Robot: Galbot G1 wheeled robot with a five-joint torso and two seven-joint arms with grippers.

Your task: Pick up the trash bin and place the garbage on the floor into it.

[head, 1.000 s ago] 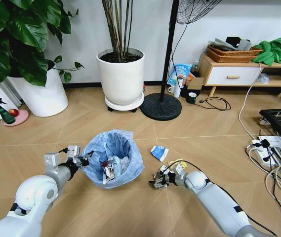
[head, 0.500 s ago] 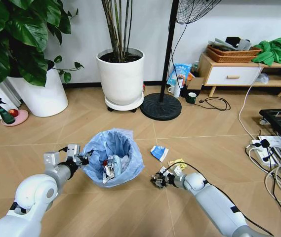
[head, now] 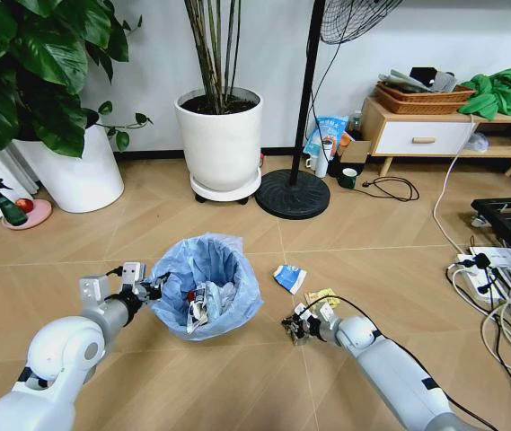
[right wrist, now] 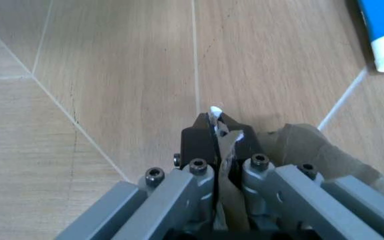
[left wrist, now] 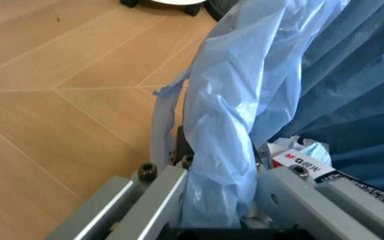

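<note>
You have one trash bin (head: 207, 285) on the floor (head: 147, 224), black under a crinkly light blue bag (left wrist: 232, 125), with several pieces of garbage already inside, among them a black-white carton (left wrist: 303, 160) and something red. Your left end effector (head: 153, 289) is clamped on the bin's rim at its left side, one finger inside and one outside the bag. To the bin's right, two loose pieces lie on the floor: a blue-white packet (head: 290, 277) and, just beyond it, a yellow wrapper (head: 321, 296). Your right end effector (head: 291, 328) sits low near the floor, just beside the wrapper, its fingers (right wrist: 199, 142) closed on a brown wad (right wrist: 229, 150) with a scrap of white at the tips. Farther back you see two white plant pots (head: 221, 139) and one fan base (head: 292, 194)
</note>
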